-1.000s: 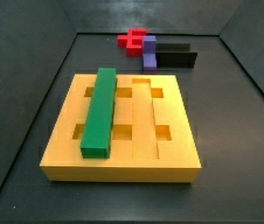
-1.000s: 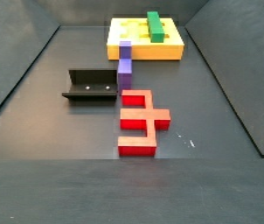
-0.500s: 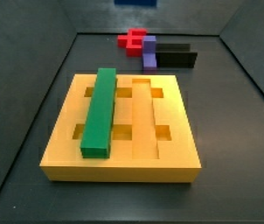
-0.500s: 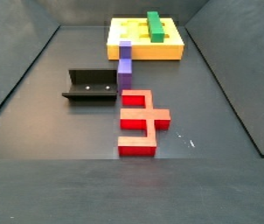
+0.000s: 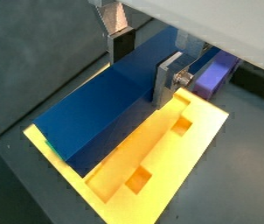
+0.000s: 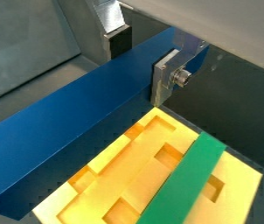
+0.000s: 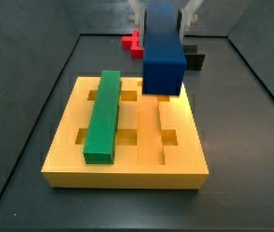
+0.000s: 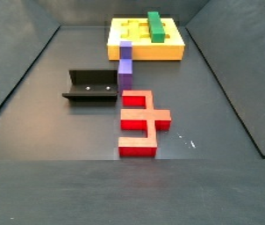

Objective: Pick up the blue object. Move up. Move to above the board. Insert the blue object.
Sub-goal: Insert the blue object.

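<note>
The gripper [image 5: 142,61] — absent from the side views half a second ago — now hangs over the yellow board [image 7: 67,145], its fingers [image 6: 167,76] clamped on the blue object [image 7: 164,50], clear of the green bar [image 7: 103,115].

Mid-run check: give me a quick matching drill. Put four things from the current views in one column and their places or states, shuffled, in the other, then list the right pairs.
Things:
1. blue bar
2. green bar
3. purple block
4. red piece

Places or states:
A. lying in a groove of the yellow board
B. on the floor, near the black fixture
C. clamped in the end effector, raised over the board
D. on the floor, right against the black fixture

Pairs: 1-C, 2-A, 3-D, 4-B
</note>
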You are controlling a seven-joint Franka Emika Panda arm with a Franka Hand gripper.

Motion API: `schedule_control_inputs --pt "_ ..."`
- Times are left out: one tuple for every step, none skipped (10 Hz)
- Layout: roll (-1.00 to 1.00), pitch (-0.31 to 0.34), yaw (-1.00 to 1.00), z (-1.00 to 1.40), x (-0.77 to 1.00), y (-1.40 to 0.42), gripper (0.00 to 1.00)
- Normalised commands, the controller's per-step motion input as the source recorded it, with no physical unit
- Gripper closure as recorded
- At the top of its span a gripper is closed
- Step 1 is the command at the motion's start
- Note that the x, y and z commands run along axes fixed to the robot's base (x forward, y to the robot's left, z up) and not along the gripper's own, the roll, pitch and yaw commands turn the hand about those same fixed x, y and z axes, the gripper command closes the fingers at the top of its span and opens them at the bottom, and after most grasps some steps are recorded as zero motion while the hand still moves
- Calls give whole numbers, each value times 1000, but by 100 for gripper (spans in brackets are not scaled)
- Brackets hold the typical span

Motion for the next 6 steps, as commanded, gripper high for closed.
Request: schedule_control_inputs --pt "114 -90 94 -951 180 -143 100" --pt "119 -80 106 -891 186 -149 100" --pt "106 -59 91 -777 129 -151 100" --pt "164 -67 169 -734 46 -137 100" --pt "209 -29 240 -600 49 -74 100" --pt "240 -9 320 -534 14 0 100"
